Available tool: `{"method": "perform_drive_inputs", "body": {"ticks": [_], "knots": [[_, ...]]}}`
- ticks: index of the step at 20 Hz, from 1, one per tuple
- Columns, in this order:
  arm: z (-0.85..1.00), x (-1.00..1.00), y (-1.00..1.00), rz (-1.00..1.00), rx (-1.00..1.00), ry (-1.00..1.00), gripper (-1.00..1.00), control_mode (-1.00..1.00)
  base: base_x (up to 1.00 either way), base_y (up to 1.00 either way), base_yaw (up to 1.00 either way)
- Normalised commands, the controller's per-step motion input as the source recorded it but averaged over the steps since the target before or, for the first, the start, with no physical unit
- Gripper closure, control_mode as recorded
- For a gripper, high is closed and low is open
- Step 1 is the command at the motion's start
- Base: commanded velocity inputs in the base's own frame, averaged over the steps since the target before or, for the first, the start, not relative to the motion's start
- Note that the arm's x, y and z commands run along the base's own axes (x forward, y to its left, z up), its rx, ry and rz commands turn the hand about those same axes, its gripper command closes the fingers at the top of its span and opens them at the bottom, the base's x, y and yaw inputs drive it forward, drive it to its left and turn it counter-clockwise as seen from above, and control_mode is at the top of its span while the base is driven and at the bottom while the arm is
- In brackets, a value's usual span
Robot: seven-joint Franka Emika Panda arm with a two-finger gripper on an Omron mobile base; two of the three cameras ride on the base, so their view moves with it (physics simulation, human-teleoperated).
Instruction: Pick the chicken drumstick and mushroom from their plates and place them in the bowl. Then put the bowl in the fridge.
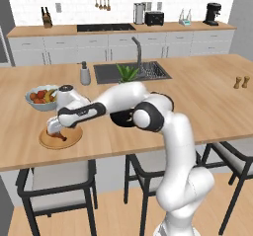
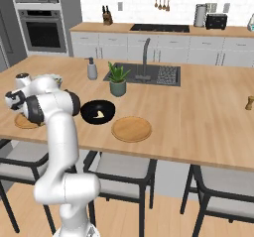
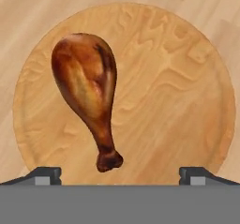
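A glossy reddish-brown chicken drumstick (image 3: 89, 92) lies on a round light-wood plate (image 3: 187, 101), bone end toward my fingertips (image 3: 44, 175). My gripper (image 1: 53, 128) hovers just above this plate (image 1: 66, 140) near the island's front left. It is open, with nothing between its fingers. The matte black bowl (image 2: 97, 111) sits to the right of that plate, with a small pale mushroom (image 2: 100, 114) inside it. A second wooden plate (image 2: 131, 129) stands bare beside the bowl. In the left base view my arm covers most of the bowl (image 1: 121, 120).
A grey-blue bowl of fruit (image 1: 42, 97) stands just behind the drumstick plate. A soap dispenser (image 1: 85, 74), a potted plant (image 2: 117, 80) and the sink (image 2: 158, 75) sit further back. Stools stand under the island's front edge (image 1: 99, 153).
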Motion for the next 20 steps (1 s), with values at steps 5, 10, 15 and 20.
{"method": "perform_drive_inputs", "body": {"ticks": [5,10,15,20], "knots": [[-0.11,0.09,0.36,0.07,0.0,0.11,-1.0,-1.0,0.0,0.0,0.0],[-0.17,0.0,0.08,0.04,0.0,0.11,-1.0,-1.0,0.0,0.0,0.0],[-0.16,0.15,0.0,0.02,0.0,0.03,-1.0,-1.0,0.0,0.0,0.0],[-0.18,0.18,0.0,0.03,0.0,0.06,-1.0,-1.0,0.0,0.0,0.0]]}}
